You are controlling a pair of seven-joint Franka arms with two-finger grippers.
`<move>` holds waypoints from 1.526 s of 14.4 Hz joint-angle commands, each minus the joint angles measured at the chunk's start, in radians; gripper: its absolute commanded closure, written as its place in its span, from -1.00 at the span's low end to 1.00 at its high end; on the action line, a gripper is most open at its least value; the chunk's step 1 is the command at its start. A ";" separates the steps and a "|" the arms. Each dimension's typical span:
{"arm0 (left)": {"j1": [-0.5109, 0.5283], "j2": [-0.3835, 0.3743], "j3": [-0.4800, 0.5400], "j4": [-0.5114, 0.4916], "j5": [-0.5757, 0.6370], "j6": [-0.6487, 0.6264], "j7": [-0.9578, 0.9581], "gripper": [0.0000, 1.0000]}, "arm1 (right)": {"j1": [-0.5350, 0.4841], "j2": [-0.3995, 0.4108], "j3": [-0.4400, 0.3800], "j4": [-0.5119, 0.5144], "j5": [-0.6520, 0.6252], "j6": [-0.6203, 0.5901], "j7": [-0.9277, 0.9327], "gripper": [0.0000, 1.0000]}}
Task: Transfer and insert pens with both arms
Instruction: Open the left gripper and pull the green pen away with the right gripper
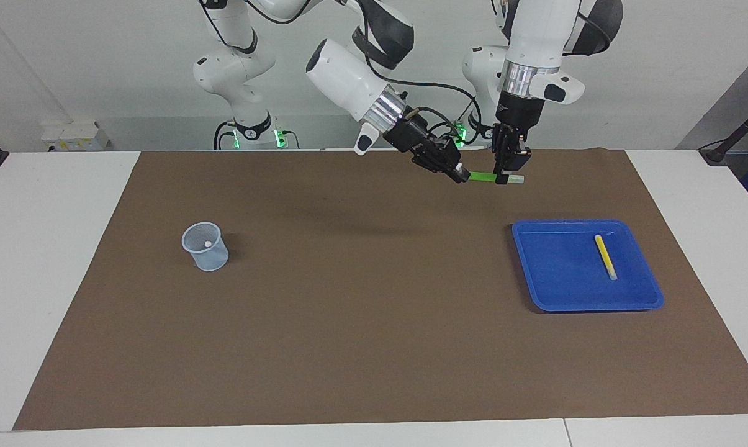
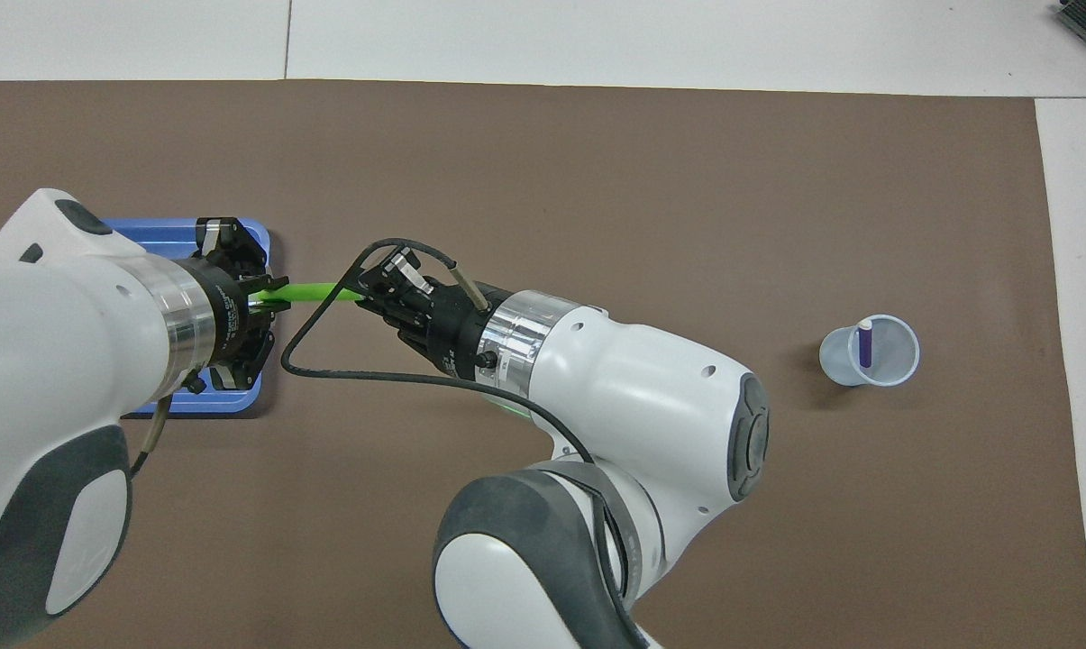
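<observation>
Two white robot arms are meeting in the air above a brown mat [image 1: 361, 347], with a green pen [image 1: 486, 177] stretched level between them. The left gripper [image 1: 505, 178] is hanging straight down, its fingers closed around the pen close to the pale cap end, which is poking out just past them. The right gripper [image 1: 459, 174] is reaching in at a slant from the right arm's end of the table and is pinching the pen's other, green end. Both sets of fingers are clamping the same pen, so it is bridging the short gap from one gripper to the other.

Taking the blue tray [image 1: 535, 292] as the landmark: the held pen is hovering high above the tray's edge on the right arm's end. Inside the tray a yellow pen [image 1: 605, 256] is lying flat and alone, angled a little, toward the tray's edge on the left arm's end. Well apart from the tray, toward the right arm's end of the table, a clear plastic cup [image 1: 205, 246] is standing upright on the mat. In the overhead view a purple pen [image 2: 865, 345] is standing inside that cup, white cap upward, leaning against the rim.
</observation>
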 commanded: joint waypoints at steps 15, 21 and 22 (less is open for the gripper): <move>-0.011 -0.017 -0.004 -0.002 -0.014 -0.031 0.027 -0.05 | -0.103 0.000 -0.004 -0.010 -0.048 -0.215 -0.231 1.00; -0.010 -0.031 0.002 -0.010 -0.015 -0.067 0.185 -0.03 | -0.216 -0.016 0.000 0.003 -0.447 -0.504 -0.335 1.00; -0.007 -0.031 0.004 -0.011 -0.017 -0.067 0.230 -0.02 | -0.236 -0.017 -0.003 0.003 -0.470 -0.539 -0.384 1.00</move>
